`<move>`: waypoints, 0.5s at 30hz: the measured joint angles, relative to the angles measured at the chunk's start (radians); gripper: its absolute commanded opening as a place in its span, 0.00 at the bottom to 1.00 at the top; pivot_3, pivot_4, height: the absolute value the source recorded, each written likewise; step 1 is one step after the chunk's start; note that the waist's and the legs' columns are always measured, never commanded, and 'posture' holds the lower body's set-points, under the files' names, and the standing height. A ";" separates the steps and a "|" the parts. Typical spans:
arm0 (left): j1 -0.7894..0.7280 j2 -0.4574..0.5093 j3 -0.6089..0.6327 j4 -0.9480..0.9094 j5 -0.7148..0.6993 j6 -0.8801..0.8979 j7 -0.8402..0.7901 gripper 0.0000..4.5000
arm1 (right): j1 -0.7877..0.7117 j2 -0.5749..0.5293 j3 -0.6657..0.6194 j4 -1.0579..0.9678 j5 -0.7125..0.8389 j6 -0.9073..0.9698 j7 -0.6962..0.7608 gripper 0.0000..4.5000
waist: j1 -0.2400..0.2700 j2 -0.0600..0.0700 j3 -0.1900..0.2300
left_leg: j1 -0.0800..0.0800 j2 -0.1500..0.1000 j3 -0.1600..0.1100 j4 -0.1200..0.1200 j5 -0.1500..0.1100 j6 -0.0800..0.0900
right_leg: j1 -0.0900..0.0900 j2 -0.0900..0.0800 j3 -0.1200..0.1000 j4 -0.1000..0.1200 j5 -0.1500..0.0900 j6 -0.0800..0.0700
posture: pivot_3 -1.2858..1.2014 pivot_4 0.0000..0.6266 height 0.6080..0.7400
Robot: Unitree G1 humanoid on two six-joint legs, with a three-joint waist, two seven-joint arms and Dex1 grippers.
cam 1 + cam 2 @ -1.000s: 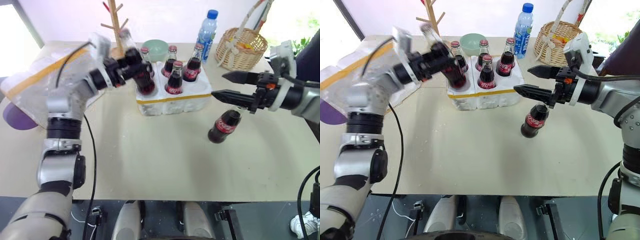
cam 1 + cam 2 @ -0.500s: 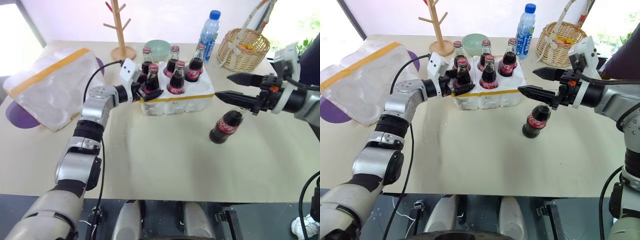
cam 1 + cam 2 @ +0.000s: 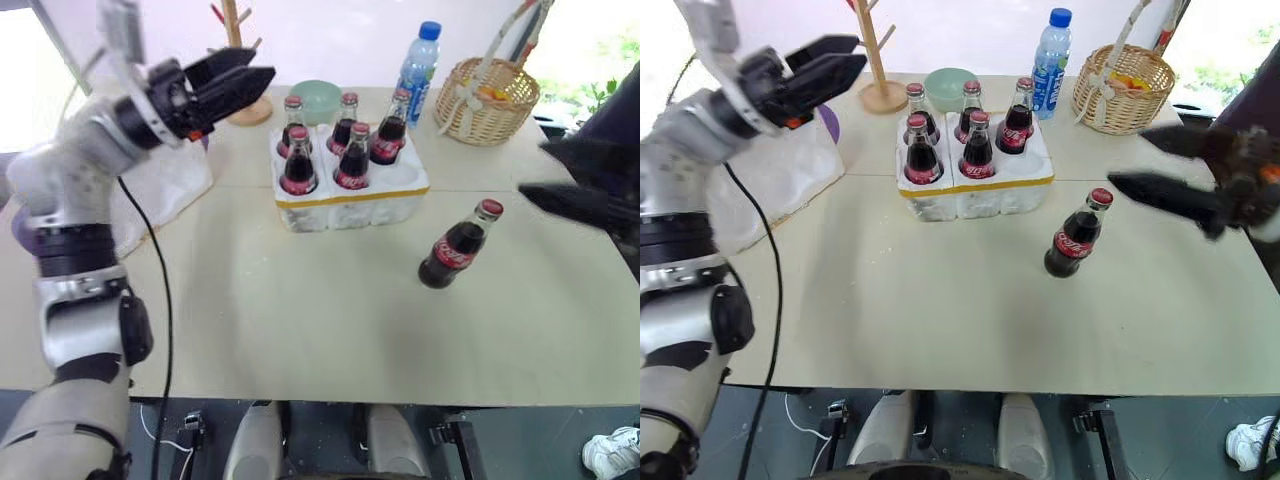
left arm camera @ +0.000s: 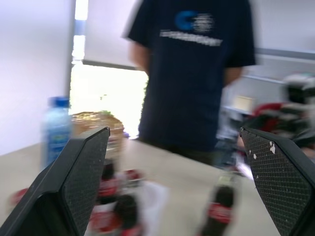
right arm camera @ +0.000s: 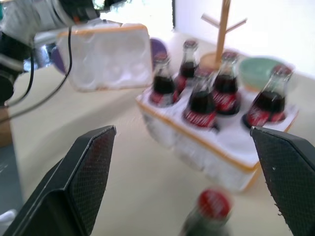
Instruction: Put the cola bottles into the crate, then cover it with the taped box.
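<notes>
Cola bottles point(image 3: 340, 150), five, stand in my crate point(image 3: 350, 195) near the tabletop's far edge; one point(image 3: 457, 245) stands outside. Both jaws gape empty.

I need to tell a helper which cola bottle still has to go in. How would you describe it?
Find the white foam crate with the yellow band, mid-table. Just off its near right corner stands one cola bottle, alone on the bare tabletop; the other five sit in the crate's wells.
</notes>
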 measured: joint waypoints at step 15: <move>0.283 -0.055 -0.353 -0.226 0.209 -0.172 -0.051 0.98 | 0.328 0.449 0.185 -0.165 -0.226 -0.251 -0.332 1.00 | -0.007 0.000 -0.002 | 0.010 0.000 0.001 -0.001 0.001 -0.002 | 0.009 0.000 0.002 -0.003 -0.003 -0.007 | 0.52 0.24 1.00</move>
